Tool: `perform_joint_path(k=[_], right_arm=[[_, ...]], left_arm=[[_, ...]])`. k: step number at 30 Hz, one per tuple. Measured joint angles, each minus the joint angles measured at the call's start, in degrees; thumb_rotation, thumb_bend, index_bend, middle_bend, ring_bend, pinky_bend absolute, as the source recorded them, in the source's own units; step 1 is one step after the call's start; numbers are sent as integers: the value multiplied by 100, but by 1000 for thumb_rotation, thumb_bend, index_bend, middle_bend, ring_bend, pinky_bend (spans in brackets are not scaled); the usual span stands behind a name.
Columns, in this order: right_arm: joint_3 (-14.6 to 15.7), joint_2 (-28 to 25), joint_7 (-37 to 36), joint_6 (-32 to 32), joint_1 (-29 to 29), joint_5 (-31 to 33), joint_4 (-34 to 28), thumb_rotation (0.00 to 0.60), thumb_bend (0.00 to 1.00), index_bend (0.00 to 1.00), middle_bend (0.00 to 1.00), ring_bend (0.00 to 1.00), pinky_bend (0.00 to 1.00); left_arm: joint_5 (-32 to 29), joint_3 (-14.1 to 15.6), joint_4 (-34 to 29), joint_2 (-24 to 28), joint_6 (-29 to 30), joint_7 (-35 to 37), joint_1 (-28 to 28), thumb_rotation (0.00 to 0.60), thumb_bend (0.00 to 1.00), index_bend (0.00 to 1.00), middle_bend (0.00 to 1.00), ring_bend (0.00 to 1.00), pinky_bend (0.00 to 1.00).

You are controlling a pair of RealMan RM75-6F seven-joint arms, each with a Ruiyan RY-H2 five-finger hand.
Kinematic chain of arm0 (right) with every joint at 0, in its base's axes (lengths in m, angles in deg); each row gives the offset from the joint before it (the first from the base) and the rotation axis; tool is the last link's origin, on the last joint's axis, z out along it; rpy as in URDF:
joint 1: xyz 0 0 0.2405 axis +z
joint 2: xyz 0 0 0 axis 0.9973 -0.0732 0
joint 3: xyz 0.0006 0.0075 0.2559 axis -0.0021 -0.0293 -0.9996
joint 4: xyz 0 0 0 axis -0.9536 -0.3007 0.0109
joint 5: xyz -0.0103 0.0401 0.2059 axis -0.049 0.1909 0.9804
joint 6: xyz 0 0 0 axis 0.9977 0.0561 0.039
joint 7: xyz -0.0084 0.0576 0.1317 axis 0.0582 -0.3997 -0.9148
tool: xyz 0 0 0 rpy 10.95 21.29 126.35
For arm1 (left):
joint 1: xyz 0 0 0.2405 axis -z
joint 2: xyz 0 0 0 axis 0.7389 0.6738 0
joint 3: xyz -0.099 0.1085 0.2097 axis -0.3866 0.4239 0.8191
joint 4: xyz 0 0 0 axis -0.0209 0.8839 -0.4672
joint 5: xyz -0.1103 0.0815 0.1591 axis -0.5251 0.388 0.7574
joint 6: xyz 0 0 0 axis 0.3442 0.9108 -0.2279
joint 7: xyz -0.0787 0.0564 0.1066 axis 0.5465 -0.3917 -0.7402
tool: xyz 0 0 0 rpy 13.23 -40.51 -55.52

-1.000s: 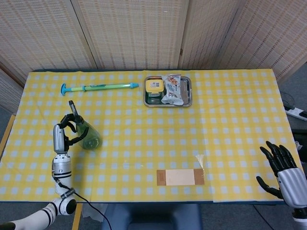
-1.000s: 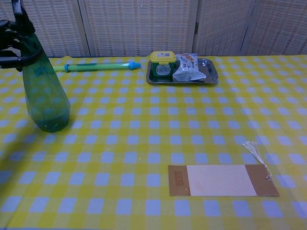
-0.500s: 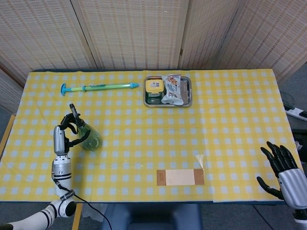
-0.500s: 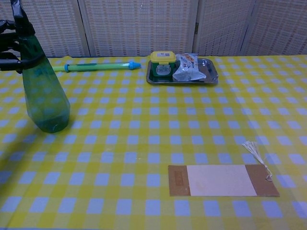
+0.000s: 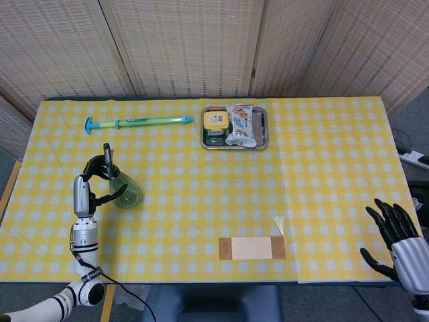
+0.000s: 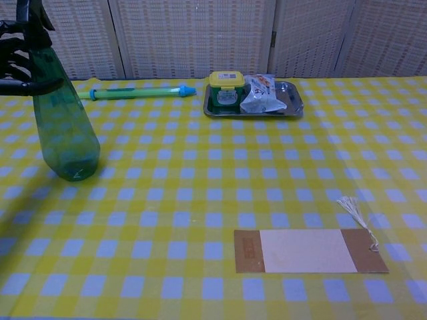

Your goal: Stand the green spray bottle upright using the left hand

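Note:
The green spray bottle [image 5: 123,192] [image 6: 65,127] stands nearly upright on the yellow checked table, at its left side, with the black spray head on top. My left hand [image 5: 91,185] [image 6: 15,59] grips its neck from the left, fingers curled around it. In the chest view only the fingers show at the top left edge. My right hand [image 5: 397,235] hovers off the table's right front corner, fingers spread and holding nothing; the chest view does not show it.
A long green and blue tube [image 5: 139,122] [image 6: 136,93] lies along the back left. A metal tray [image 5: 262,129] [image 6: 292,99] at the back centre holds a yellow-lidded jar and snack packs. A cardboard tag with string [image 5: 252,247] [image 6: 309,251] lies near the front.
The left hand has kept the bottle at about the same tilt; the base shifted slightly. The right hand barely moved.

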Motion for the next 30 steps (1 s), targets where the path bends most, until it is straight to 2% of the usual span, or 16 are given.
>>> perform_joint_path(k=[12, 23, 26, 30], right_arm=[[-2, 13, 59, -6, 0, -19, -11, 600, 321, 0, 0, 8, 0], [0, -4, 23, -78, -31, -38, -13, 600, 321, 0, 0, 6, 0], [-5, -10, 12, -91, -36, -32, -17, 600, 320, 0, 0, 8, 0], [-13, -11, 17, -117, -46, -32, -19, 600, 321, 0, 0, 5, 0]], left_arm=[[9, 6, -412, 376, 184, -6, -278, 600, 99, 312, 463, 498, 554], [6, 126, -403, 740, 420, 48, -693, 600, 99, 321, 463, 491, 541], [78, 207, -383, 908, 604, -17, -863, 600, 101, 322, 463, 483, 527], [303, 472, -302, 1209, 849, -405, -1124, 600, 102, 327, 463, 472, 495]])
